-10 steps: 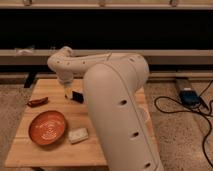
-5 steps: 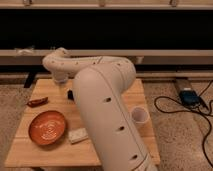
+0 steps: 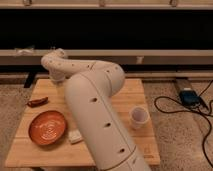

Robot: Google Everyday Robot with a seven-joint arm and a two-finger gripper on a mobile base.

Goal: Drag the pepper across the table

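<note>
Camera view takes in the whole table (image 3: 127, 95) from the front, with the robot's big pale arm (image 3: 97, 125) rising from the near edge, bending at the far side and reaching back toward the left of the picture. The gripper (image 3: 59, 79) hangs down from the wrist over the far-left part of the tabletop. The thick arm link in front hides most of it, so I cannot tell whether it is open or closed, and I see nothing held in it. The pepper (image 3: 37, 102) lies flat on the wood near the table's left edge, just beyond the orange-red plate (image 3: 47, 128) and apart from it. From where the gripper hangs, the pepper is off to the left of the picture and a little nearer the camera, close by but not under it. As far as I can judge there is a clear gap between the two. Its long axis runs roughly side to side along the table, the right-hand end tipped slightly toward the far side. Which end is the tapered one I cannot make out. To my eye the next move turns on that offset: the gripper would need to shift left and toward the front edge, then come down onto the pepper across its narrow width. Open wood lies to the right of the pepper for a drag, while the plate sits close on the near side.
</note>
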